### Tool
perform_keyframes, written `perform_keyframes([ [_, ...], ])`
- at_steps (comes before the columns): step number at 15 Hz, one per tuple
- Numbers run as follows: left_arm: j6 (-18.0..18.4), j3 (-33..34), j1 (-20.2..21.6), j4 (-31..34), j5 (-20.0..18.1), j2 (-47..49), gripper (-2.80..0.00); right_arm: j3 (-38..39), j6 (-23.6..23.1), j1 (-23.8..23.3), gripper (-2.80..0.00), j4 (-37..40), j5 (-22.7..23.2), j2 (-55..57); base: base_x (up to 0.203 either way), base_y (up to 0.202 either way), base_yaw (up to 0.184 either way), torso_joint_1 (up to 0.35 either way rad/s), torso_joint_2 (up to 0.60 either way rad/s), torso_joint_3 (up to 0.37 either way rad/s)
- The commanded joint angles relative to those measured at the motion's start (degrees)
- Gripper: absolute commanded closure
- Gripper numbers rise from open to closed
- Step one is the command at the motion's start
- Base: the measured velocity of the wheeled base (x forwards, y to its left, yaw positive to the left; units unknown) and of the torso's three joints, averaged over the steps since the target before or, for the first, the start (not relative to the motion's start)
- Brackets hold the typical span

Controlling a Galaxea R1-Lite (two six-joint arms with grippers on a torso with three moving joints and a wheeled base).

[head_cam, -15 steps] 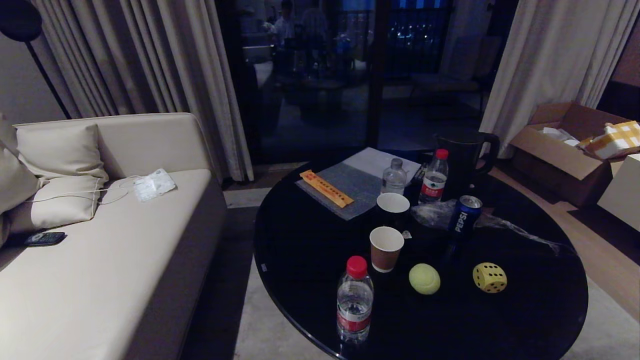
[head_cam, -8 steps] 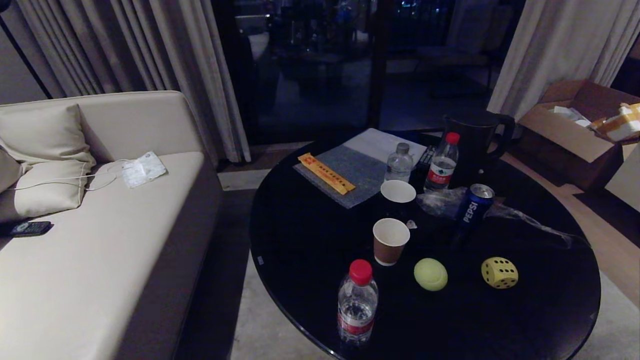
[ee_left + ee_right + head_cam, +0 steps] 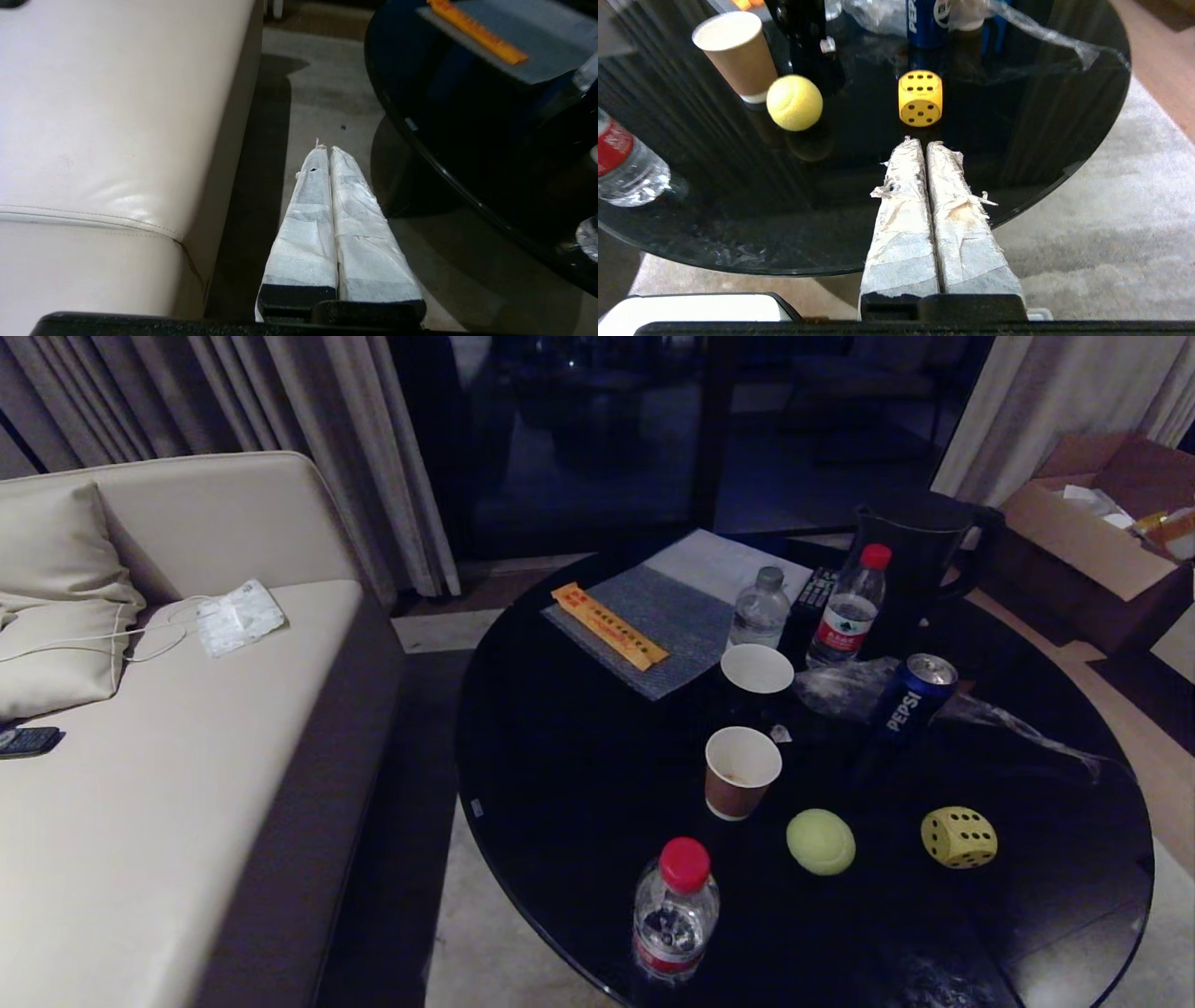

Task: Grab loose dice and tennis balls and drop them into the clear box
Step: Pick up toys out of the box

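The step in hand looks like the approach, nothing yet picked up; the yellow die (image 3: 959, 837) sits on the black round table (image 3: 579, 775) just right of the tennis ball (image 3: 821, 841), which lies just beside the paper cup (image 3: 742, 771); the clear box shows in no view. The right tool (image 3: 920, 142) is clenched and empty, short of the die; the left tool (image 3: 325, 150), likewise clenched, hangs over the floor beside the sofa (image 3: 117, 116). Next, I judge, the right tool must spread and reach the die.
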Motion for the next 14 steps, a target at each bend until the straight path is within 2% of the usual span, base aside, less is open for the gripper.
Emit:
perform_keyframes([
  [1, -0.1, 0.0, 0.0, 0.0, 0.0, 0.1, 0.0, 0.0, -0.1, 0.0, 0.0, 0.0, 0.1, 0.1, 0.0, 0.0, 0.0, 0.002, 0.01, -0.198],
  [9, -0.1, 0.0, 0.0, 0.0, 0.0, 0.0, 0.0, -0.3, -0.3, 0.0, 0.0, 0.5, -0.3, 0.1, 0.0, 0.0, 0.0, 0.002, 0.0, -0.043],
  [11, -0.1, 0.0, 0.0, 0.0, 0.0, 0.0, 0.0, -4.0, -0.4, 0.1, 0.0, 3.7, -0.2, 1.2, 0.0, 0.0, 0.0, 0.0, 0.0, 0.0],
  [14, 0.0, 0.0, 0.0, 0.0, 0.0, 0.1, 0.0, -11.1, -0.5, 0.1, 0.0, 8.9, 0.0, 14.9, 0.0, 0.0, 0.0, 0.0, 0.0, 0.0],
])
